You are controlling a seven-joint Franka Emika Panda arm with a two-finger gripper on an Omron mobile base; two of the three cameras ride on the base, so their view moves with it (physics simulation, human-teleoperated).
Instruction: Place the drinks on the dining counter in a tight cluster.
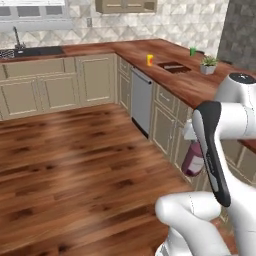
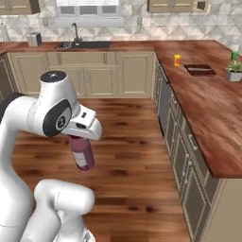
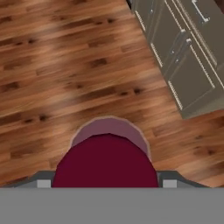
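Over glossy wood-plank floor (image 3: 52, 65), hand (image 2: 81, 137) grips stout cylindrical purple-capped bottle (image 2: 83, 153).

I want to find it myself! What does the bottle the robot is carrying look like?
Find the big white robot arm over the wooden floor, beside the long brown counter. Under its gripper hangs the bottle, held by its top above the floor. It is stout and dark purple-red with a pale label, unlike the tiny orange cup far off on the counter.

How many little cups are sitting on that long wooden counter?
2: an orange cup near the middle of the counter, beside the dark recessed tray, and a green cup farther back by the potted plant. Others may be hidden.
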